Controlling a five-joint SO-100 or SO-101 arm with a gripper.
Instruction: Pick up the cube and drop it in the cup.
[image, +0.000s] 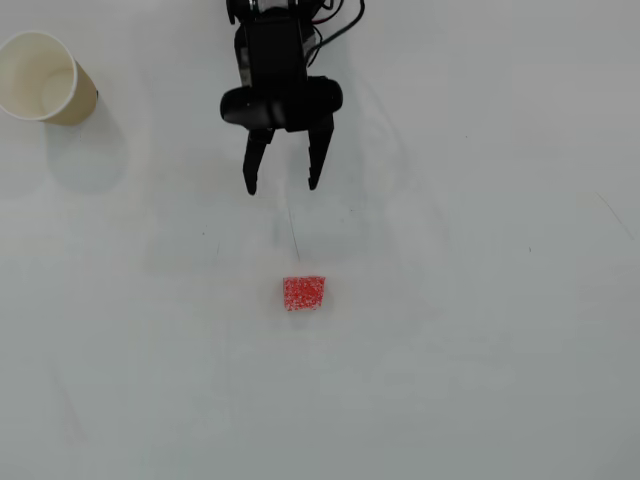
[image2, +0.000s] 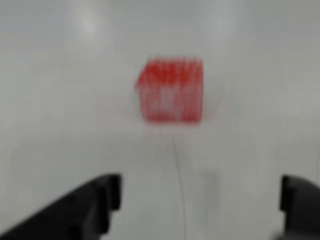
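The red speckled cube (image: 304, 293) lies alone on the white table, below the arm in the overhead view. My black gripper (image: 281, 186) hangs open above it in that view, fingertips pointing toward the cube and well short of it, with nothing between them. In the wrist view the cube (image2: 171, 90) is blurred and sits ahead of the two black fingers (image2: 95, 200), which show at the bottom corners, wide apart. The cream paper cup (image: 42, 77) stands at the far top left of the overhead view, mouth showing a white inside, far from the gripper.
The white table (image: 480, 330) is plain, with faint scratch lines between gripper and cube. Black cables trail behind the arm at the top edge of the overhead view.
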